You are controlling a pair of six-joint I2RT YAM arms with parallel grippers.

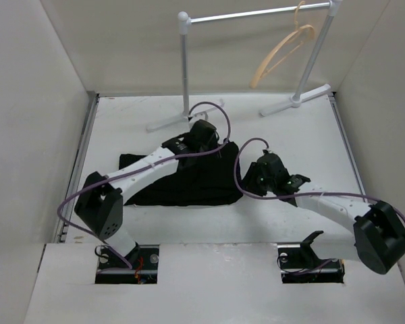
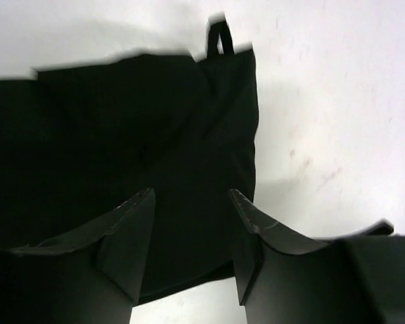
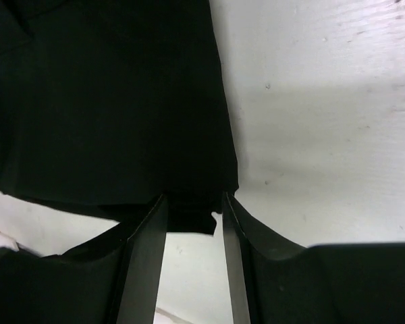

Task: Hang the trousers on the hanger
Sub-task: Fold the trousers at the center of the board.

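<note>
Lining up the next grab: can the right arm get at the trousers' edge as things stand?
Probably yes. The right gripper hangs open right at the edge of the trousers, with a bit of cloth between its fingertips. Nothing else is in the way, and there is bare table beside it.

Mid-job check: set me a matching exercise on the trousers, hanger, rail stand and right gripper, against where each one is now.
Things:
1. trousers
2. hanger
3. rail stand
4. right gripper

Places or states:
A. hanging from the rail, far right
B. fingers apart at the trousers' edge
C. standing at the far side of the table
D. lying on the table, not yet lifted

Pairs: 1-D, 2-A, 3-C, 4-B
</note>
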